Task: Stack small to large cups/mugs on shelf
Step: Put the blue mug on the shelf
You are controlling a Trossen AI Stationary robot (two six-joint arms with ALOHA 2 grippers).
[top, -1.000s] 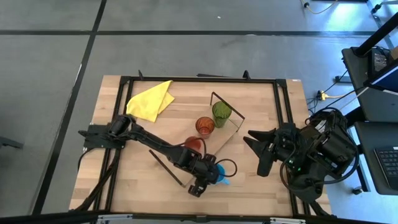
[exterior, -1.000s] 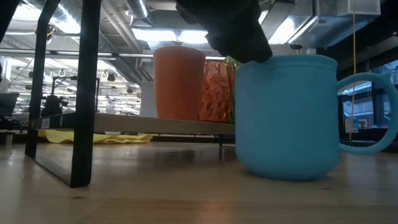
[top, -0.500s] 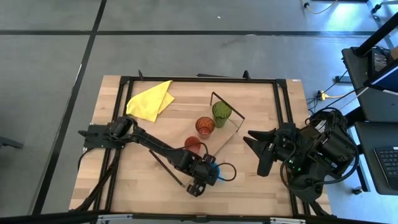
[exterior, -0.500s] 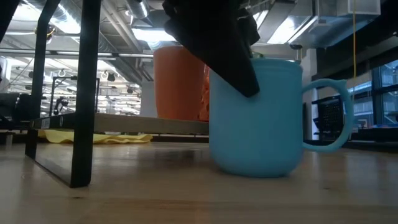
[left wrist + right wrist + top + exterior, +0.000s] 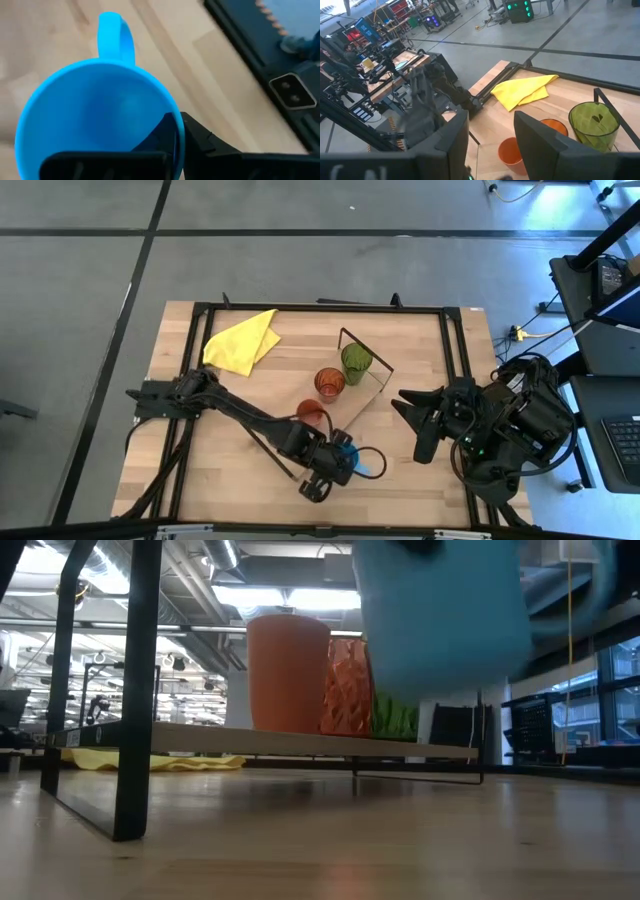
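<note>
The light blue mug hangs above the table's near middle, with my left gripper shut on it. On the shelf a short orange-red cup, an orange-red tumbler and a green tumbler stand in a row on their bases. My right gripper waits open at the table's right side, holding nothing. My left gripper pinches the mug's rim about a quarter turn from the handle, with one finger inside the mug and one outside. The fingers come from above, pointing down. The mug hangs below them with its mouth up, its base clear of the table.
A yellow cloth lies at the table's far left corner. Black wire frames stand at the shelf's ends, one close beside the left arm. A black rail runs along the table's right side.
My left gripper has shut on the blue mug's rim. The mug first slid a little along the table toward the left, then rose with the gripper, and now hangs clear of the table.
</note>
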